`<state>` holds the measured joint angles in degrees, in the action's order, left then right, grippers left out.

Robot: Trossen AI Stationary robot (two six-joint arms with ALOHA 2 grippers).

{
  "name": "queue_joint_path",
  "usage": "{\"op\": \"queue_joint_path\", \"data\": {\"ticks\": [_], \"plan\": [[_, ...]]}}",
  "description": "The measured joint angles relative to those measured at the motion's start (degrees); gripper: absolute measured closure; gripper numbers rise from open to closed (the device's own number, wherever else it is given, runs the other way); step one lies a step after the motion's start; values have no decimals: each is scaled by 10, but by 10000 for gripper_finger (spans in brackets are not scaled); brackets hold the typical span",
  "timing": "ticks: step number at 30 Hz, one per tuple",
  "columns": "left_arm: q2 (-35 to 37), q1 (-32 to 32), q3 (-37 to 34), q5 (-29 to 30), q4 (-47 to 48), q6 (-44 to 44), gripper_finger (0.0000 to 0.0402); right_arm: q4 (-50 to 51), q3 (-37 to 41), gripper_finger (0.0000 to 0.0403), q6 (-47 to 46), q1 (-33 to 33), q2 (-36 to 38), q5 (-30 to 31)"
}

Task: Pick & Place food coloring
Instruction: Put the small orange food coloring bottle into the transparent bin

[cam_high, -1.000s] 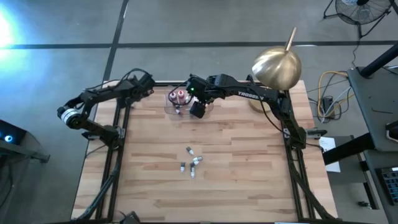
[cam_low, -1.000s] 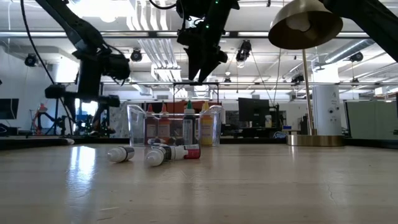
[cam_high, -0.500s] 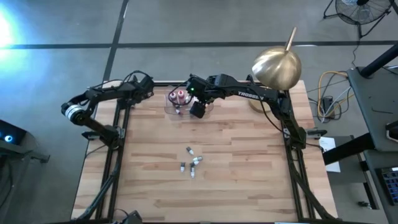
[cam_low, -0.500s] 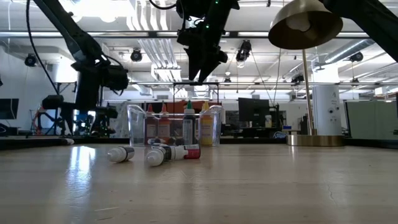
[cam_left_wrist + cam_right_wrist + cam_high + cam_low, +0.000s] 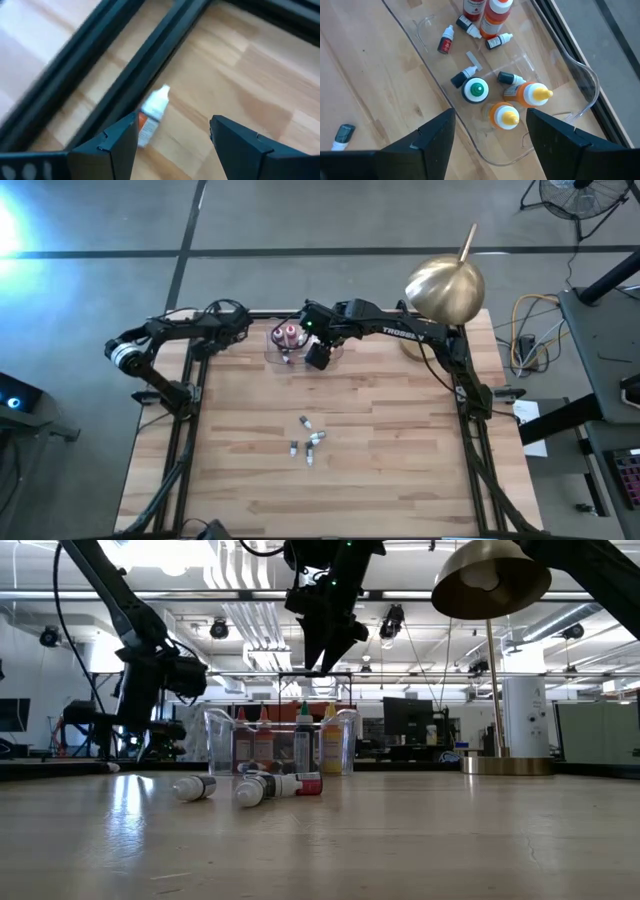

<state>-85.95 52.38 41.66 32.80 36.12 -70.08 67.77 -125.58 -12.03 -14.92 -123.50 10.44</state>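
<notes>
Several tiny dropper bottles [image 5: 308,442] lie on their sides mid-table, also seen in the low view [image 5: 250,787]. More small ones [image 5: 497,41] lie in the clear tray [image 5: 585,75] among larger upright bottles [image 5: 507,116]. My right gripper [image 5: 490,112] hangs open above the tray's near part [image 5: 318,358], touching nothing. My left gripper [image 5: 173,119] is open over the table's far left corner [image 5: 238,330]. Below it an orange white-capped bottle [image 5: 152,111] lies beside the dark frame rail.
A brass lamp [image 5: 445,288] stands at the far right corner, its base [image 5: 505,765] on the table. Dark frame rails [image 5: 150,55] run along the table's left edge. One stray small bottle [image 5: 342,134] lies just outside the tray.
My left arm has swung its elbow in, and its gripper has come down a little toward the table's far left corner. My right gripper has stayed above the tray. No bottle has moved.
</notes>
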Motion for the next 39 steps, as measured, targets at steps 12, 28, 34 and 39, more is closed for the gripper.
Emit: {"op": "queue_joint_path", "data": {"ticks": [12, 28, 34, 39], "plan": [[-7, 0, -10, -30, -15, -88, 184, 12, 0, 167, -11, 0, 0, 0], [-7, -1, -12, -26, -38, -111, 184, 29, 0, 170, 0, 0, 0, 0], [-9, 3, -18, -37, -38, -137, 209, 35, 0, 170, 0, 0, 0, 0], [-15, 3, -19, -38, -33, -139, 267, 35, 0, 170, 0, 0, 0, 0]]}}
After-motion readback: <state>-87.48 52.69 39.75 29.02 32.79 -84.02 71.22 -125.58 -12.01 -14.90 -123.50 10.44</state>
